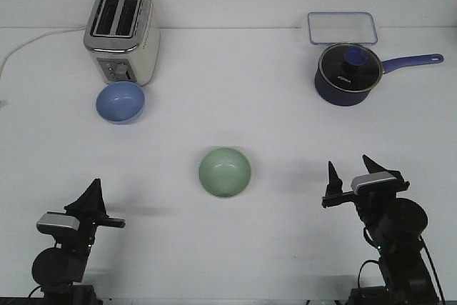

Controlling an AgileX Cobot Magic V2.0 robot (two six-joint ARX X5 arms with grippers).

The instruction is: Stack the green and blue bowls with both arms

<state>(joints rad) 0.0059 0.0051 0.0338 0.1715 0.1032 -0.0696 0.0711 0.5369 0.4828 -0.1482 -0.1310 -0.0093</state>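
- The pale mint green, smooth round bowl sits upright and empty near the middle of the white table.
- The soft periwinkle blue round bowl rests upright at about 10 o'clock from the green bowl, well apart from it.
- A cream and silver two-slot toaster stands at 12 o'clock from the blue bowl, just beside it; whether they touch cannot be told. Its white cord trails off toward 9 o'clock.
- A dark navy saucepan with a glass lid stands at about 2 o'clock from the green bowl, well apart, its long blue handle pointing toward 3 o'clock.
- A clear rectangular container with a blue rim lies at 12 o'clock from the saucepan, just beside it.
- The left gripper, black and pointed with a silver-grey block, sits at about 8 o'clock from the green bowl, well apart; it holds nothing, and how far its fingers are parted cannot be told from this angle.
- The right gripper, at about 3 o'clock from the green bowl and apart from it, has its two pointed fingers spread with a clear gap, holding nothing.
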